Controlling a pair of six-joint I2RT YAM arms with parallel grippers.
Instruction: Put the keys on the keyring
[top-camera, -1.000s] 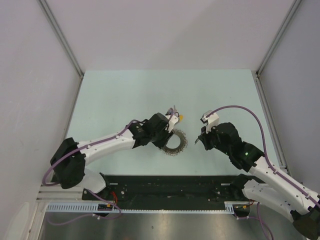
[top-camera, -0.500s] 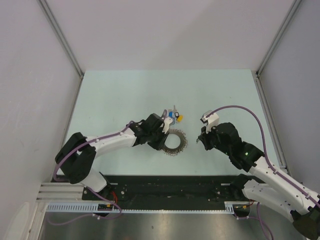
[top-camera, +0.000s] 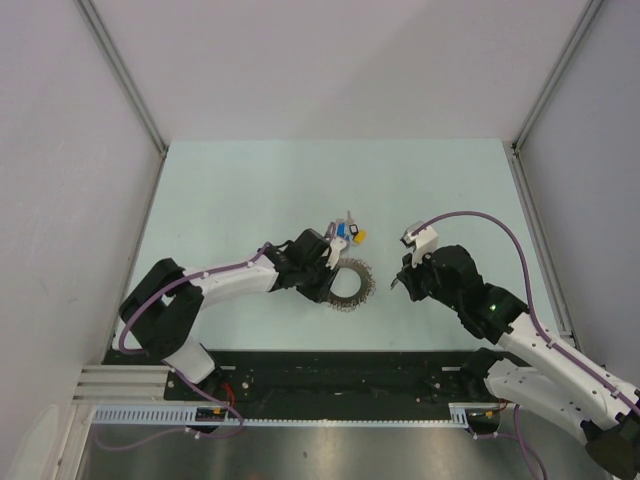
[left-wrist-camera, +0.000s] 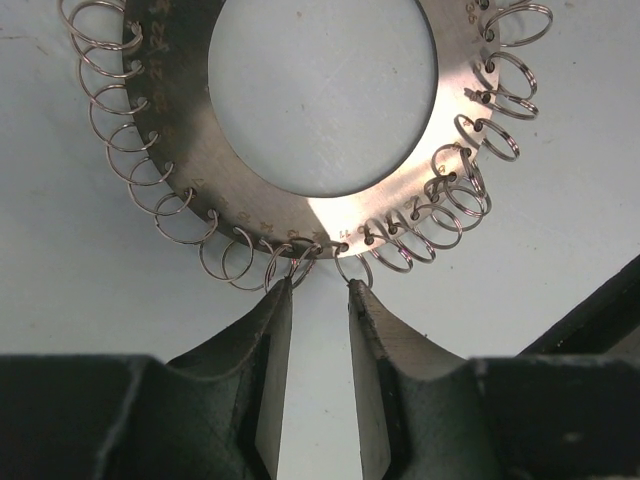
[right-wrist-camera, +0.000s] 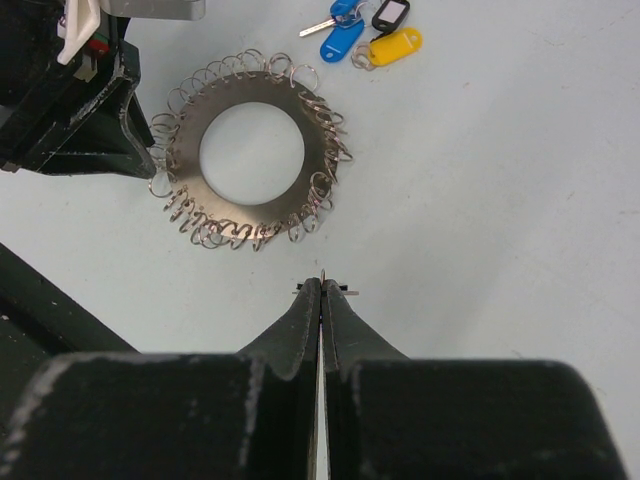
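Observation:
The keyring (top-camera: 365, 287) is a flat silvery disc with an open centre and many small wire loops round its rim. It lies at mid-table. The keys (top-camera: 350, 233), with blue, yellow and black-rimmed heads, lie just beyond it, also in the right wrist view (right-wrist-camera: 365, 35). My left gripper (top-camera: 326, 277) is at the ring's left rim. In the left wrist view its jaws (left-wrist-camera: 320, 292) are slightly open, tips touching rim loops of the keyring (left-wrist-camera: 170, 100). My right gripper (right-wrist-camera: 322, 285) is shut on a small thin metal piece, right of the keyring (right-wrist-camera: 186, 160).
Grey walls stand along the left, right and far sides of the pale green table (top-camera: 250, 190). A black rail (top-camera: 340, 370) with the arm bases runs along the near edge. Purple cables loop over both arms.
My left gripper has moved down to the ring's left rim. The right arm has not moved.

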